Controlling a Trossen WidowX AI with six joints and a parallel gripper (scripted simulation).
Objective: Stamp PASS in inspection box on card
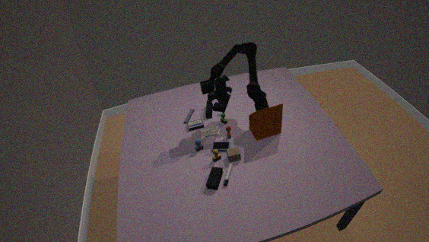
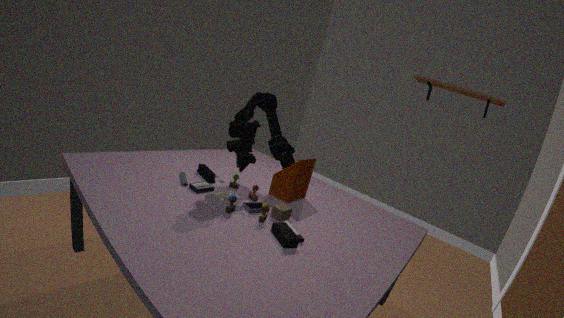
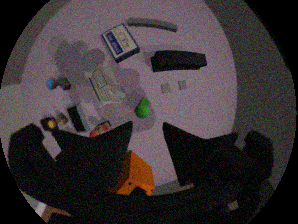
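My gripper (image 1: 220, 108) (image 2: 245, 164) (image 3: 147, 124) is partly open with nothing between the fingers, above the table near the green-knobbed stamp (image 1: 223, 116) (image 2: 235, 179) (image 3: 143, 108), which shows just beyond the fingertips in the wrist view. The red-knobbed stamp (image 1: 228, 130) (image 2: 255, 190), blue-knobbed stamp (image 1: 198, 144) (image 2: 231, 200) (image 3: 51, 83) and yellow-knobbed stamp (image 1: 216, 153) (image 2: 265, 206) stand around the pale card (image 1: 210, 132) (image 3: 105, 85). A dark open pad (image 1: 220, 145) (image 2: 254, 206) (image 3: 76, 118) lies beside the yellow stamp. Which stamp reads PASS cannot be read.
A blue-and-white labelled case (image 1: 195, 125) (image 2: 202, 187) (image 3: 120, 42), a grey bar (image 1: 189, 116) (image 3: 152, 24) and a black block (image 2: 205, 173) (image 3: 178, 60) lie past the card. An orange panel (image 1: 266, 122) (image 2: 292, 181) stands near the arm's base. A tan block (image 1: 233, 154) and another black block (image 1: 214, 178) lie opposite.
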